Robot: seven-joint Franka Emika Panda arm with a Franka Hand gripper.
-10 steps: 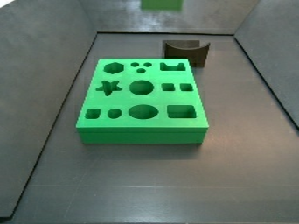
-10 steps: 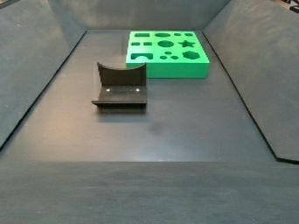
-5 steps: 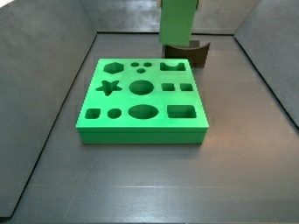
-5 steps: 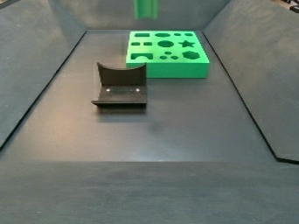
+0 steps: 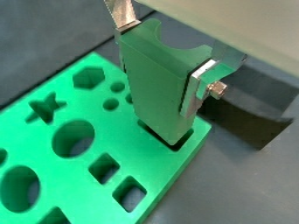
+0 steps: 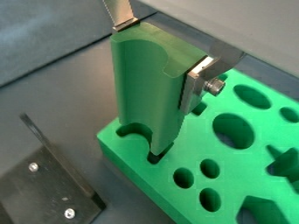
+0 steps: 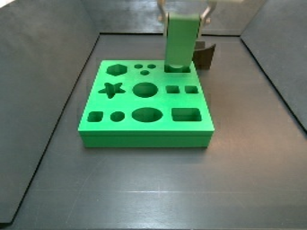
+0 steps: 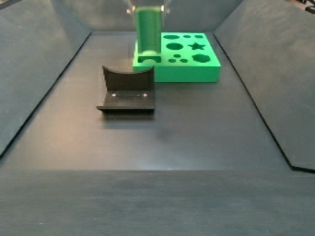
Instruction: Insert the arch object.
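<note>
Gripping the tall green arch piece [image 5: 158, 83] between its two silver fingers [image 5: 201, 86], the pincer [image 5: 163, 39] hangs right over the far corner of the green shape-sorting block [image 7: 146, 103]. The arch piece stands upright, and in both wrist views its lower end is still just above the arch-shaped cutout [image 6: 155, 159] at the block's edge. One finger plate presses the piece's side with a bolt head [image 6: 215, 86] showing beside it, the opposite plate [image 6: 119, 13] runs up the other side, so the pincer is clamped on the piece.

In a side view the arch piece [image 7: 181, 42] rises like a column above the back right corner of the block, with the pincer [image 7: 182, 7] only partly in frame at the top. In a side view from the opposite end, the piece [image 8: 147, 35] stands at the block's [image 8: 185, 55] near left corner.

The block lies flat on the dark bench [image 7: 156, 184], its other holes open: star [image 5: 45, 108], hexagon [image 5: 87, 80], circles, squares and an oval. The dark fixture [image 8: 125, 90] stands on the bench just beside the block, close to the corner where the piece is; in a wrist view its base plate [image 6: 41, 188] with two screws lies next to the block's edge.
</note>
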